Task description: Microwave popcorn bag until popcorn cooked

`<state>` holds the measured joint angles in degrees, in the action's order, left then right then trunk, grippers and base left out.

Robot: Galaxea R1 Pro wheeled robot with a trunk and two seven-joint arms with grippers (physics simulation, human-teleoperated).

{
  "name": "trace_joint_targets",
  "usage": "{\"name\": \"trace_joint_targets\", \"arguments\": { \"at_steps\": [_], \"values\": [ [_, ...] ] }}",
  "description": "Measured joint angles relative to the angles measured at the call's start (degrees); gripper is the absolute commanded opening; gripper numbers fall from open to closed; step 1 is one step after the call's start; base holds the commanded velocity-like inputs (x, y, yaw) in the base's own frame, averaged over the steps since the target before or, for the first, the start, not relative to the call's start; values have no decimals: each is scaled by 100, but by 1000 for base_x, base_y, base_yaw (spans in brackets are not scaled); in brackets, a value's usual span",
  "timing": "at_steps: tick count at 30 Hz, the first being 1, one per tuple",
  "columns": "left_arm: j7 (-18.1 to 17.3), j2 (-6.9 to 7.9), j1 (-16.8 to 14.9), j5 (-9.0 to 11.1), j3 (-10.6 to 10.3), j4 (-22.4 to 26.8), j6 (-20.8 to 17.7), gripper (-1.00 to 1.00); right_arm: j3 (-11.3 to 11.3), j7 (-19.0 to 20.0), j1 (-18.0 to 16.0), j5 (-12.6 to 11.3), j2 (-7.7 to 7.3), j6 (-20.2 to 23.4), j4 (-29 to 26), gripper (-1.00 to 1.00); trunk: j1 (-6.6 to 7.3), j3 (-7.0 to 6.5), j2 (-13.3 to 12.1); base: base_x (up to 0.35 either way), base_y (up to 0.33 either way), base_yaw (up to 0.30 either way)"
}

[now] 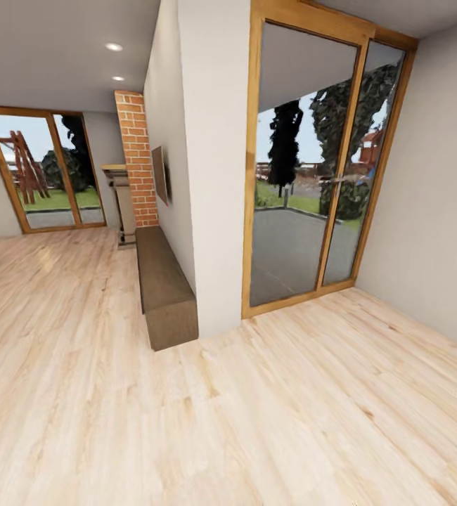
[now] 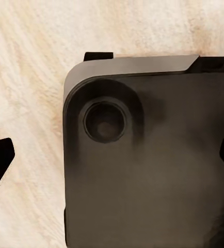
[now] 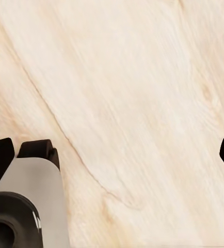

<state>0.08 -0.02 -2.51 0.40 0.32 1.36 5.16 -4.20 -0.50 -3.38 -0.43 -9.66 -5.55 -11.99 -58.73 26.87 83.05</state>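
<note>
We're out in a living space, looking across a pale wood plank floor (image 1: 256, 422). Straight ahead, a white wall pillar (image 1: 214, 169) splits the scene. To its right, a tall wood-framed glass door (image 1: 313, 161) gives onto a paved patio, grass and dark trees. Left of the pillar runs a low brown bench (image 1: 164, 284) along the wall, with a flat dark screen (image 1: 159, 174) mounted above it and a red brick column (image 1: 136, 154) behind. At far left, a second glass door (image 1: 46, 169) looks out on a garden.

Down at the left wrist, the left hand (image 2: 112, 155) has its dark fingertips at opposite edges of the frame, spread wide, over a dark grey part of the robot's base (image 2: 153, 170). The right hand (image 3: 112, 155) is spread wide too, over bare floorboards. The popcorn bag, worktop and microwave aren't before us here.
</note>
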Motion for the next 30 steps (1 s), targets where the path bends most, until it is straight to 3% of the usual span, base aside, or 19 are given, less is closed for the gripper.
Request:
{"name": "trace_joint_targets", "arguments": {
  "at_steps": [3, 12, 14, 16, 18, 20, 22, 25, 30],
  "values": [
    [0, -6, 0, 0, 0, 1, 0, 100, -2, -8, 0, 4, 13, -50, 0, 100, 0, 0, 0, 0, 0, -9],
    [0, 2, -16, 5, 7, 5, 6, 100, -17, -18, 1, -6, 5, -66, -9, 100, 0, -26, 0, 0, 0, -278],
    [0, 6, -34, 7, 8, 13, 64, 100, -102, -15, -1, -39, 0, -156, -15, 100, 0, -33, 0, 0, 0, -292],
    [0, 8, -151, 2, 4, 145, 229, 100, -333, -7, -65, -85, 5, -260, -219, 100, 0, -41, 0, 0, 0, -293],
    [3, 21, -327, 3, 4, 317, 294, 100, -408, -3, -347, -104, 28, -236, -709, 100, 0, -48, 0, 0, 0, -293],
    [6, 15, -560, 6, 4, 421, 316, 100, -404, 21, -891, -79, 50, 49, -1045, 100, 0, -55, 0, 0, 0, -293],
    [6, -3, -793, 7, -4, 498, 323, 100, -383, 46, -1546, -61, 58, 528, -1155, 100, 0, -62, 0, 0, 0, -293],
    [6, -23, -1023, 8, -15, 534, 325, 100, -362, 71, -2063, -54, 58, 755, -1194, 100, 0, -70, 0, 0, 0, -294],
    [4, -187, -1058, 25, -3, 579, 333, 100, -264, 83, -2092, -45, 66, 344, -1184, 100, 0, -81, 0, 0, 0, -296]
  ]
}}
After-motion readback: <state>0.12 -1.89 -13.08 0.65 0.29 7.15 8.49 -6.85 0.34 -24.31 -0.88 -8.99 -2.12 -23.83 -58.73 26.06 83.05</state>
